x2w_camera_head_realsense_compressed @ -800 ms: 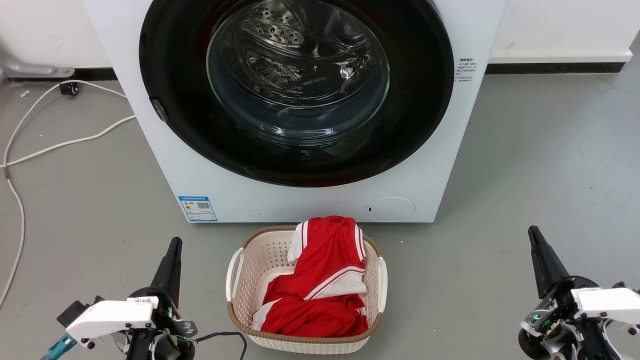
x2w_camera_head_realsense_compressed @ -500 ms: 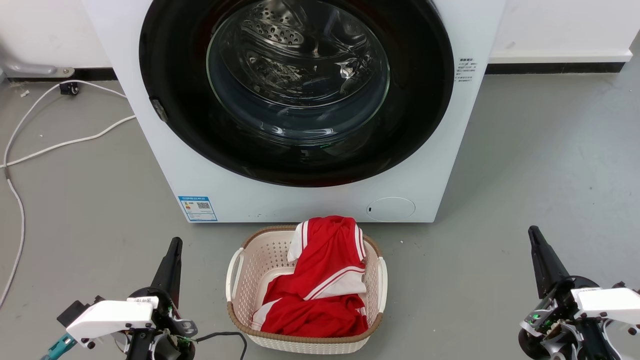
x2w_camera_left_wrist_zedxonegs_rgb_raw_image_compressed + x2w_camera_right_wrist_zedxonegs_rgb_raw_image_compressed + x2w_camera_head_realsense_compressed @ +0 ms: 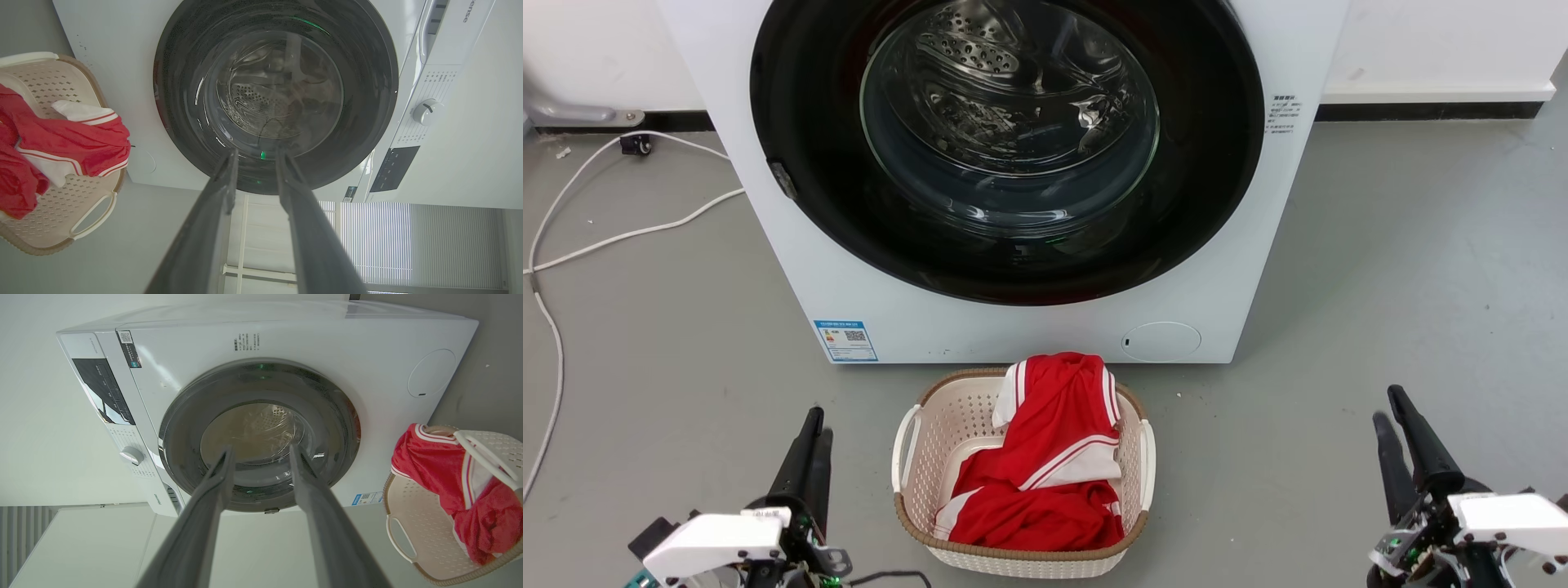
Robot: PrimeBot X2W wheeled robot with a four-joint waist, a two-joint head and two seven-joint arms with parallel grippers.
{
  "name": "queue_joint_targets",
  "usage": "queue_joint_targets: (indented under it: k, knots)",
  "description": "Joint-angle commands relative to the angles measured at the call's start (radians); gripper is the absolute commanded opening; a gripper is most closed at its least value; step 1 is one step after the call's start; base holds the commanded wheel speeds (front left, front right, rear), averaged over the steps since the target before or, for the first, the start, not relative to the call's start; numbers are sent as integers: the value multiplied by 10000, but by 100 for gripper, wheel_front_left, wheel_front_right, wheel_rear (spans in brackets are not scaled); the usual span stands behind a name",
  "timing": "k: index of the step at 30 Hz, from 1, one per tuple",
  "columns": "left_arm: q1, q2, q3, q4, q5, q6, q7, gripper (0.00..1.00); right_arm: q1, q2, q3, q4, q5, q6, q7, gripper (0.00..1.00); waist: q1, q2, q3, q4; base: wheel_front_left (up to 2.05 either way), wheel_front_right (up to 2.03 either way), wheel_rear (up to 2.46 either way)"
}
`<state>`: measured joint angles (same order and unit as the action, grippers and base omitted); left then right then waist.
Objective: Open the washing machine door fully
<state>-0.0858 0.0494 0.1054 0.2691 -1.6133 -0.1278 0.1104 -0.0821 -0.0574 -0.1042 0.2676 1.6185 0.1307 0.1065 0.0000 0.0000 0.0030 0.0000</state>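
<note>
Hovering low, left gripper (image 3: 815, 423) and right gripper (image 3: 1387, 406) are standing slightly parted, gripping nothing.
Between them the basket (image 3: 903, 457) is sitting; beyond it the washing machine door (image 3: 1009, 147) is lying closed flush, its top being cut off.

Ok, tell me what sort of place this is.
Probably a laundry corner in a utility room or test lab: a white front-loading washing machine, a laundry basket of red clothing before it, loose cables on a bare grey floor.
</note>
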Motion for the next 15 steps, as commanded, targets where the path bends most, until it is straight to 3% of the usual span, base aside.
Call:
queue_joint_targets:
  k: [1, 15]
  knots:
    - [-6, 2, -44, -57, 15, -2, -71, 100, 16, -1, 33, -91, -38, 0, -76, 100, 0, 0, 2, 0, 0, 0, 0]
    - [19, 6, -365, -821, 756, -8, -758, 100, 259, 11, 268, -834, -861, 0, -751, 100, 0, 0, 31, 13, 0, 0, 0]
